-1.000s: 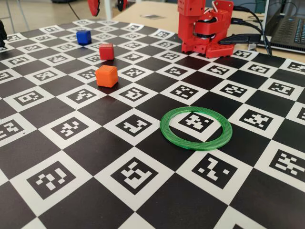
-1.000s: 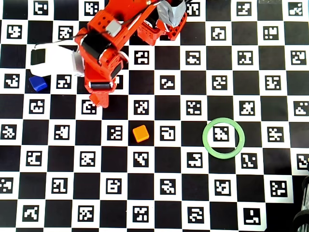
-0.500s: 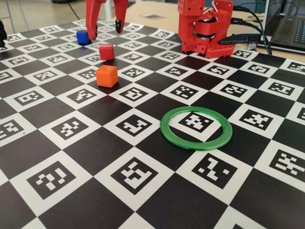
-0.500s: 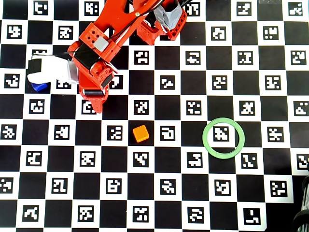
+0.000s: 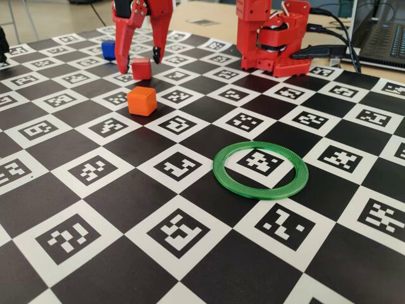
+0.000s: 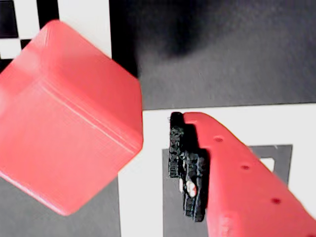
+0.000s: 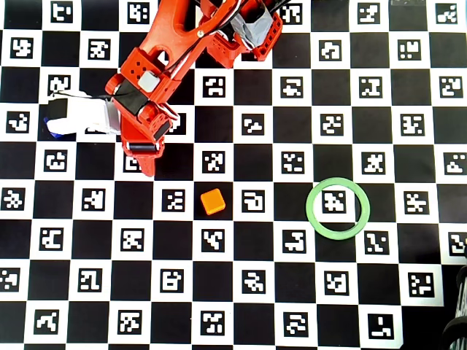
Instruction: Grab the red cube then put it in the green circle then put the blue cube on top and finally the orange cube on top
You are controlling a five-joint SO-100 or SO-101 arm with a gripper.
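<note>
The red cube (image 5: 142, 68) sits on the checkered board at the far left, between the two fingers of my open gripper (image 5: 139, 64). The fingers reach down on either side of it with gaps. In the wrist view the red cube (image 6: 64, 128) fills the left, apart from one red finger (image 6: 237, 182) with a black pad (image 6: 185, 168). The other finger is out of that view. The blue cube (image 5: 109, 49) lies just behind the gripper. The orange cube (image 5: 142, 101) (image 7: 213, 201) lies in front of it. The green circle (image 5: 260, 170) (image 7: 337, 208) lies flat at the right, with nothing inside.
The arm's red base (image 5: 272, 38) stands at the board's far edge, with cables and a laptop (image 5: 380, 31) behind it. In the overhead view the arm (image 7: 157, 73) hides the red cube. Only a sliver of blue (image 7: 49, 130) shows by the white camera housing.
</note>
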